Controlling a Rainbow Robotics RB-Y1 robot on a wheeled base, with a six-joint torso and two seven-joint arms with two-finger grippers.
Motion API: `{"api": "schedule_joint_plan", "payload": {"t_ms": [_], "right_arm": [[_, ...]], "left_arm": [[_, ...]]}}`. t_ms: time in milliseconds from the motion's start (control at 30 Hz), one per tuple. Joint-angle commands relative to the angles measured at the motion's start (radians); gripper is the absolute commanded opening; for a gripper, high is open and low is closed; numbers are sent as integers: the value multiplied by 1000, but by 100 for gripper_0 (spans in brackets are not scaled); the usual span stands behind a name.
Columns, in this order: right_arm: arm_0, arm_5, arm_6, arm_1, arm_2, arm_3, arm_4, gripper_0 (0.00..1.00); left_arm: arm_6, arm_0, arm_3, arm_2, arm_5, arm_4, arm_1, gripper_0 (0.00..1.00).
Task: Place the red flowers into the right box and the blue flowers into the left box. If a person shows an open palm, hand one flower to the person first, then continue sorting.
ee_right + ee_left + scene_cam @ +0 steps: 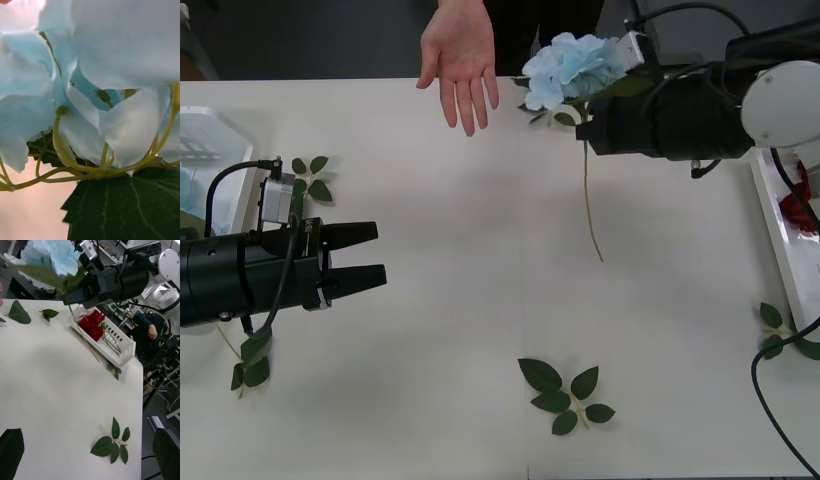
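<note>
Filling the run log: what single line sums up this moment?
right gripper: holds pale blue fabric hydrangea aloft | person's open palm: offered beside it | left gripper: open, idle over white table

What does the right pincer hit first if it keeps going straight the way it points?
Can't be told for sure: the right pincer is holding the fluffy pale-blue hydrangea, but its exact height and slant are unclear, so what it would meet first is too.

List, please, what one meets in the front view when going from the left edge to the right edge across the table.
left box → left gripper → person's open hand → leaf sprig → blue flower held up by the right gripper → right box holding red flowers.
</note>
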Motion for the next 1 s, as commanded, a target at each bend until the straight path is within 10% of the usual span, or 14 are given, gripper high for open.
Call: {"api": "schedule_joint_plan", "payload": {"t_ms": [33, 300, 1000], "right_arm": [[-72, -210, 53, -53, -65, -40, -23, 0], [-232, -516, 90, -39, -32, -38, -45, 0], [-482, -748, 328, 64, 92, 121, 12, 0]], "left_arm": [[-17, 10, -7, 5, -11, 8, -13, 100], [-17, 10, -7, 5, -12, 8, -13, 100], [-17, 10, -7, 5, -12, 8, -13, 100]]}}
